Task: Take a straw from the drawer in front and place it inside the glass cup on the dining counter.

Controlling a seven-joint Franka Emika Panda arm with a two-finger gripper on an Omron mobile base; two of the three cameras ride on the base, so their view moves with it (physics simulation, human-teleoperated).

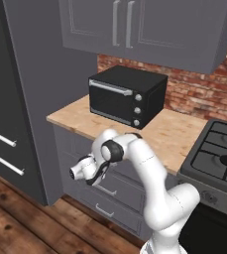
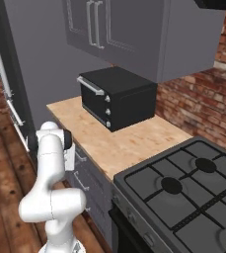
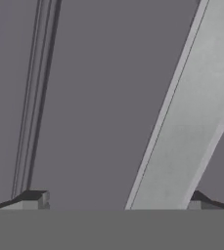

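Your gripper (image 3: 116,202) stands fully open and holds nothing; its 2 fingertips (image 3: 33,199) sit just off the grey front of the drawer (image 3: 94,97); the silver bar handle (image 3: 191,117) lies ahead between them, toward the right tip, its long axis slanting across the jaw line; the drawer looks shut, so I judge you must square up and pull.

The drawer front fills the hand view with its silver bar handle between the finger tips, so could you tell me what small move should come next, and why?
Probably ease forward until the fingertips straddle the bar handle, then close. The end effector is open, the handle runs slantwise close to the right tip, and the grey drawer front looks shut, so a slight shift to centre the bar may help first.
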